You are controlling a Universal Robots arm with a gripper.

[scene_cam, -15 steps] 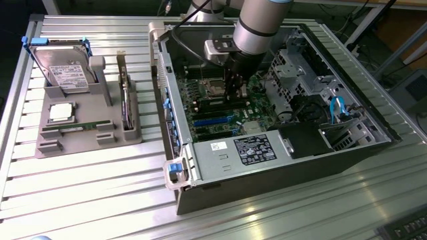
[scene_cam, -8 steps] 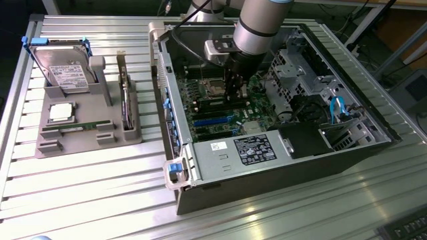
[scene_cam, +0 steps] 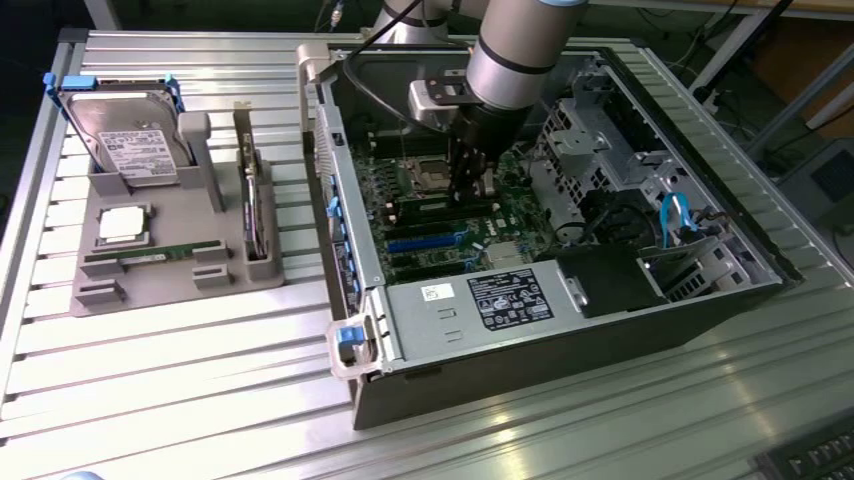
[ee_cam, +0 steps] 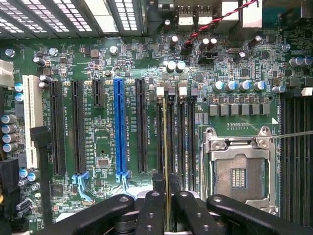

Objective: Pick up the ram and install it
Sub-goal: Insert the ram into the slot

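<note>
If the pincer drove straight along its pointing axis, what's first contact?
Probably the black memory slots beside the CPU socket, met by the ram held in the pincer; gap left unclear.

Your fingers point(ee_cam: 152, 215), gripping the ram point(ee_cam: 165, 147), have the processor socket point(ee_cam: 238, 171) close beside them and the drive cage point(scene_cam: 594, 130) farther off; above them is open room.

A ribbed metal table point(scene_cam: 174, 400) carries a grey parts tray point(scene_cam: 147, 290) at the frame's left and an open computer case point(scene_cam: 561, 350) at centre right.
</note>
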